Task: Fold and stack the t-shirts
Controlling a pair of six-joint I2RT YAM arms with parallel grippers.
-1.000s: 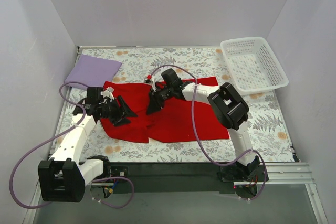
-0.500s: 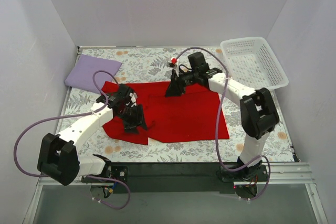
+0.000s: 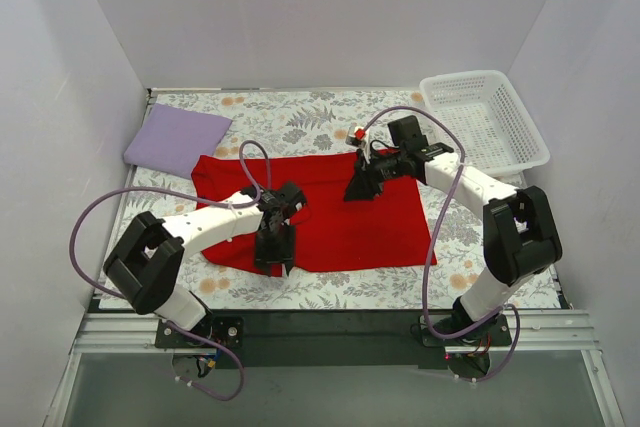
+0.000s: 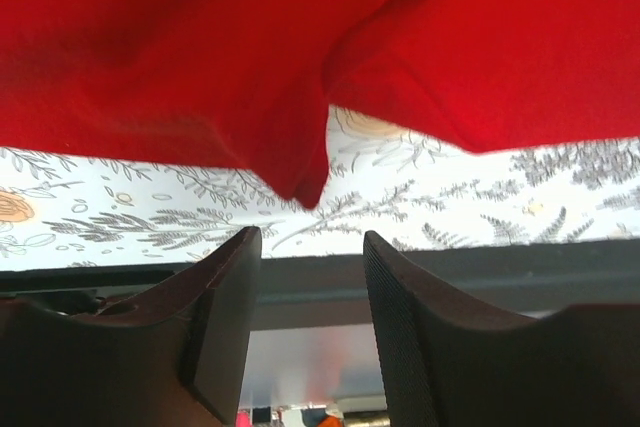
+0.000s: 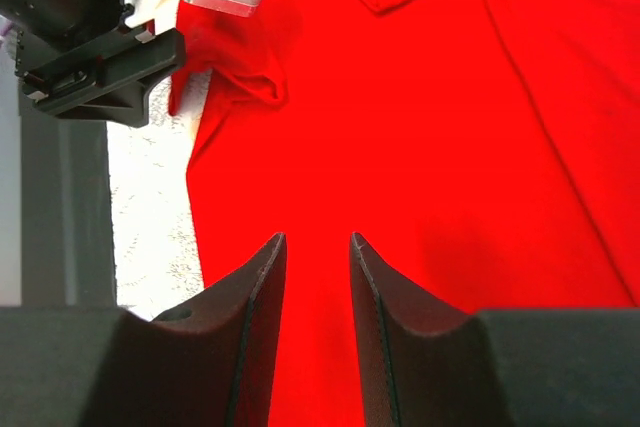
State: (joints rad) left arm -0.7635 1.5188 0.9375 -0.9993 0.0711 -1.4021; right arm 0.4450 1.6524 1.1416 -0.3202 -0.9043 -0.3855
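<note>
Both arms have swung rightward over the last second: the left claw [image 3: 275,255] has come in from the 9 o'clock side to the near edge of the red shirt [image 3: 350,227], and the right claw [image 3: 361,187] has gone from mid-shirt toward 1 o'clock. The red shirt, much as it was a second ago, lies spread almost flat across the middle of the bench [image 3: 300,112], with a sleeve reaching out toward 10 o'clock.

The left claw is released. In its wrist view the fingers [image 4: 225,307] stand apart with nothing between them, and a drooping point of red hem hangs just beyond the tips, with the patterned bench below it. The right claw is released too, hovering over the shirt. Its wrist view shows a narrow gap, through which flat red cloth shows, with nothing pinched.

The lilac shirt [image 3: 175,137] lies folded at 10 o'clock on the bench, its near corner just beside the red shirt. The basket [image 3: 530,152] sits at 2 o'clock, apart from both shirts.
</note>
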